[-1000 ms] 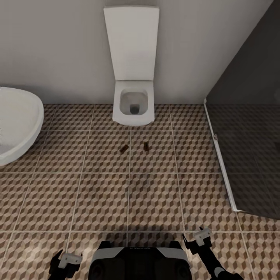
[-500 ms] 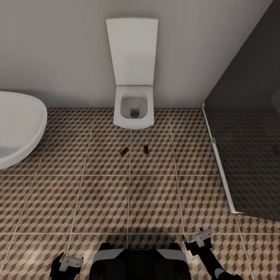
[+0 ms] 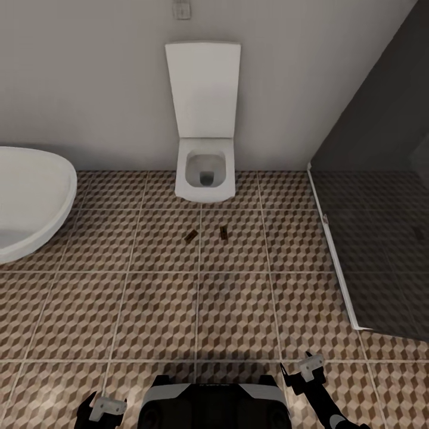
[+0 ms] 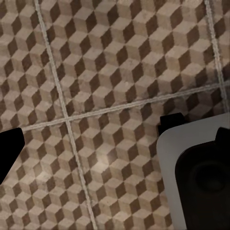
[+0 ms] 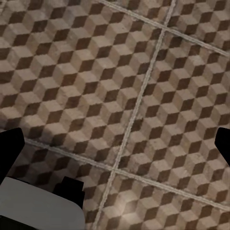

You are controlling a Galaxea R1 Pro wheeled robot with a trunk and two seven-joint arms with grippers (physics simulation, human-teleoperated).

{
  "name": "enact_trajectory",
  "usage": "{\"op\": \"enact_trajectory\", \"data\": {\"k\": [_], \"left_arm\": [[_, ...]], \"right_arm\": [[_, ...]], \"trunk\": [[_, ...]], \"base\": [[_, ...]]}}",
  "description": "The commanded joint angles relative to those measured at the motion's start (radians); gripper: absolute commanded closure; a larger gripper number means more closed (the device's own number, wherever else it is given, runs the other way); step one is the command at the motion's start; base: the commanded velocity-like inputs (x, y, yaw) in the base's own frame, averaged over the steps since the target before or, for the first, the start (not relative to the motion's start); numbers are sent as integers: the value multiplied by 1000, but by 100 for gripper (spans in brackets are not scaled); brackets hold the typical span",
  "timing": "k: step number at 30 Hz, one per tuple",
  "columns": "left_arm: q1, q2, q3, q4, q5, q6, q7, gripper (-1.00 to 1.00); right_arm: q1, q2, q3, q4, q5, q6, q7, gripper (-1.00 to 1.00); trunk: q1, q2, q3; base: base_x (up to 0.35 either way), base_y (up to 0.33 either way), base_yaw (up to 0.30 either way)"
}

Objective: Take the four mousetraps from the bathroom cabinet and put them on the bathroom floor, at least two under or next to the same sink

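Cube-patterned bathroom floor (image 3: 149, 310) has two mousetraps (image 3: 191, 236) lying near the toilet (image 3: 204, 176). Both jaws hang apart and empty, so probably heading back to the cabinet next.

The left wrist view looks down on the bathroom floor (image 4: 105, 62), its cube-patterned tiles crossed by pale grout lines. A dark tip of the left gripper's fingers (image 4: 8, 148) juts in at one edge. The robot's grey-and-black base (image 4: 196, 177) fills one corner.

Matt patterned tile floor (image 3: 155, 310); smooth glossy white toilet (image 3: 204, 173) and sink (image 3: 30, 196); dark glass screen (image 3: 381, 179).
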Motion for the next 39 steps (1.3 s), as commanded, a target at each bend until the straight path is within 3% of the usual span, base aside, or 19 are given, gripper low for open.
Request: {"op": "enact_trajectory", "data": {"k": [1,39], "left_arm": [[1,-1,-9,3,1,-4,7,-100],[4,-2,-9,3,1,0,9,-100]], "right_arm": [[0,0,9,0,-3,-2,-6,-100],[8,3,9,0,-3,-2,-6,-100]], "trunk": [[-4,7,4],[-149,273,184]], "base": [[0,0,0],[0,0,0]]}}
